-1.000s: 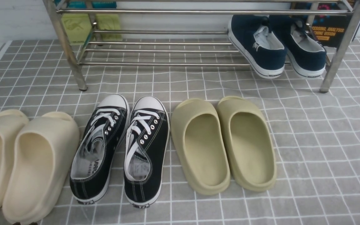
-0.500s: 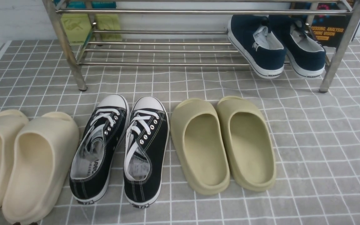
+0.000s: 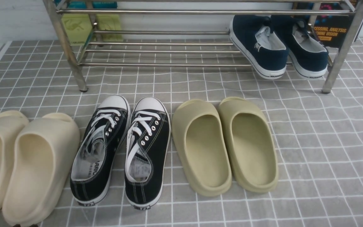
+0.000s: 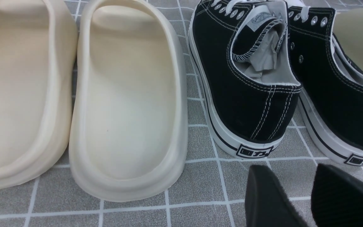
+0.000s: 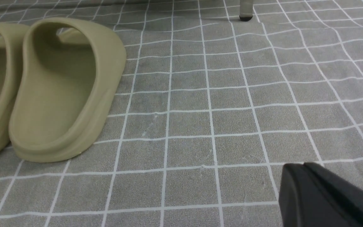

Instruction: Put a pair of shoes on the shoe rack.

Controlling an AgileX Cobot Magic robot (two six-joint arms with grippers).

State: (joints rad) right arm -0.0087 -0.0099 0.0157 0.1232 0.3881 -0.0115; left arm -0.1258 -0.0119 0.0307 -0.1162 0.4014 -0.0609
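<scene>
The two blue shoes [image 3: 279, 44] sit side by side on the low shelf at the right end of the shoe rack [image 3: 169, 12], heels sticking out toward the near side. On the grey checked cloth [image 3: 310, 142] in front stand three more pairs: cream slides [image 3: 27, 164] far left, black lace-up sneakers [image 3: 121, 148] in the middle, green slides [image 3: 225, 145] to their right. The left gripper [image 4: 298, 201] hangs just behind the black heels, its jaws a little apart and holding nothing. Only one black piece of the right gripper [image 5: 320, 198] shows, but its jaws are nearly shut.
</scene>
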